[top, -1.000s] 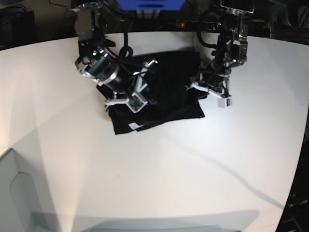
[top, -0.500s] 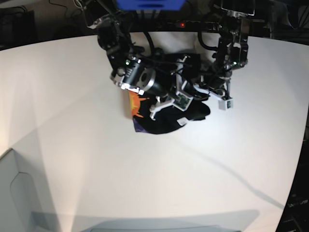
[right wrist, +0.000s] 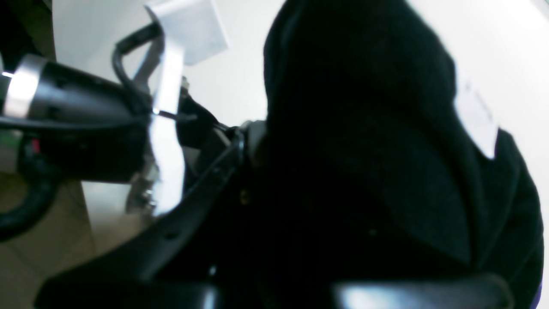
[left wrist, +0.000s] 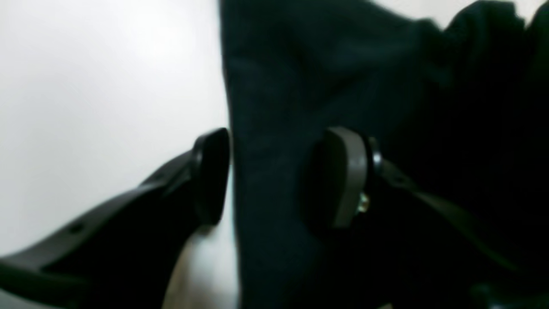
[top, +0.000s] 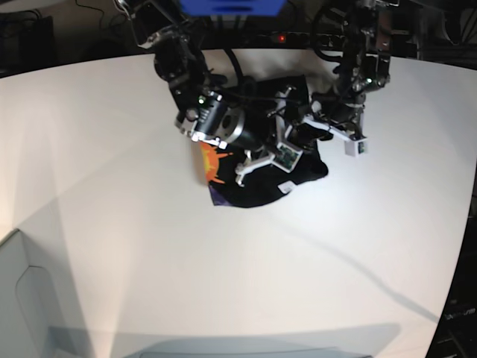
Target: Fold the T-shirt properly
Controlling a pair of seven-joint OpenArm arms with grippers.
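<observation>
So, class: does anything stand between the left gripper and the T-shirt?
Nothing visible does. In the left wrist view the left gripper has its jaws apart with a fold of the black T-shirt hanging directly between them, over the white table.

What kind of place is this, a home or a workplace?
It looks like a robotics lab or test bench, not a home. Two robot arms work over a bare white table on a black T-shirt, and dark equipment with cables and a small red light stands behind the table.
</observation>
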